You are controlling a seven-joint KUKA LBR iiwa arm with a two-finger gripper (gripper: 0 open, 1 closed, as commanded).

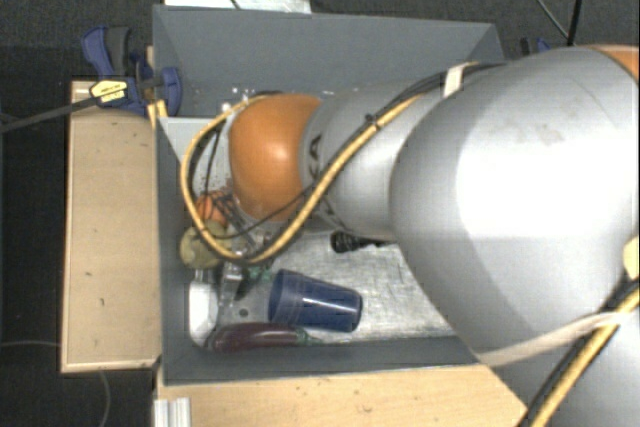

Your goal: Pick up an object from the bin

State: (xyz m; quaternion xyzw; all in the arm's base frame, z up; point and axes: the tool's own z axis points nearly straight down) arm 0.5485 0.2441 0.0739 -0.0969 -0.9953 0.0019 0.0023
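A: Claw status?

B: Claw (234,277) sits low under the orange wrist cover (265,160), w/ yellow cable (300,213) looped round it. Open or closed: can't tell, the cover & wires mask it.

A: Holding anything?

B: Can't tell that either. Nearest thing is a blue cup (312,303) on its side, just right of the claw in the view, wider end toward it. White thing (202,307) is just left of the claw. Dark maroon long thing (255,337) is just below the claw, under the cup, lying along the near wall.

A: Further out?

B: Olive-yellow lump (196,248) up-left of the claw. Orange thing (207,208) is above that, partly behind the cable. Small black bit (345,241) is farther right, by the arm. All inside the grey bin (300,45), w/ the claw at its left end.
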